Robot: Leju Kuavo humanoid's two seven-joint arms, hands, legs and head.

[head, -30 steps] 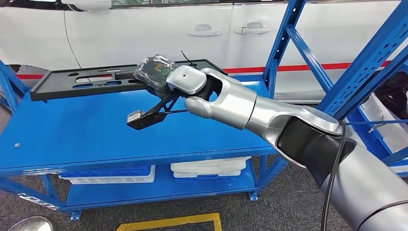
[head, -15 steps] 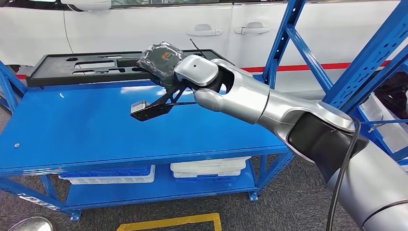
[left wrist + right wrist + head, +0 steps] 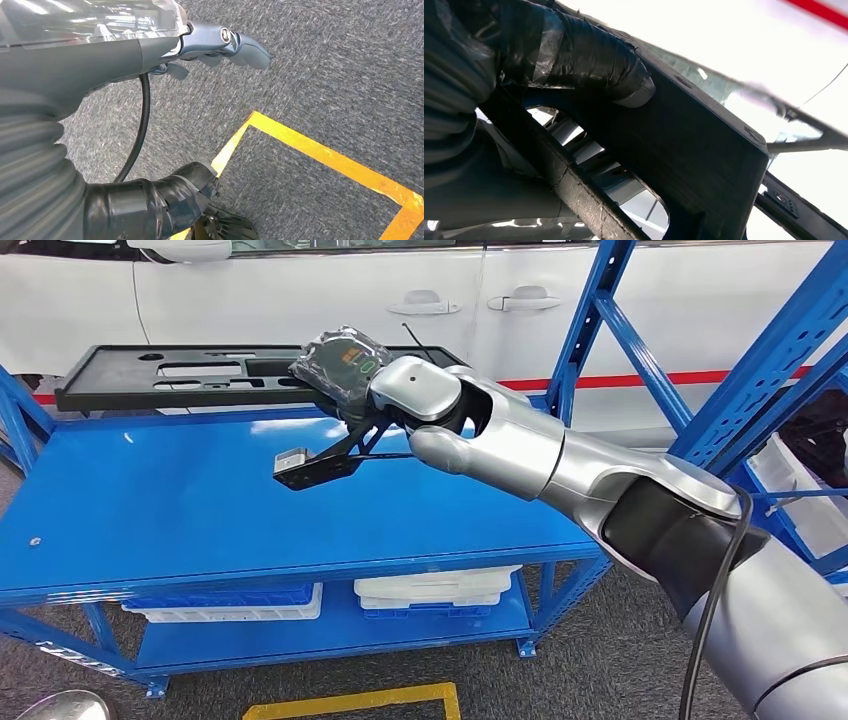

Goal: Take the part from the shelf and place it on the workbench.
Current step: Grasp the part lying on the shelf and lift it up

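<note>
The left hand hangs with nothing in it above grey carpet crossed by yellow tape.

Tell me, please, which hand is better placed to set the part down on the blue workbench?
The right hand: it already grips the black part above the workbench. The left hand hangs over the floor, holding nothing.

Looks like a car workshop or assembly hall. Blue steel racking at right of frame, with a blue table across the middle. White car body with door handles along the top. White plastic bins on the lower shelf. Grey carpeted floor with yellow marking tape.
</note>
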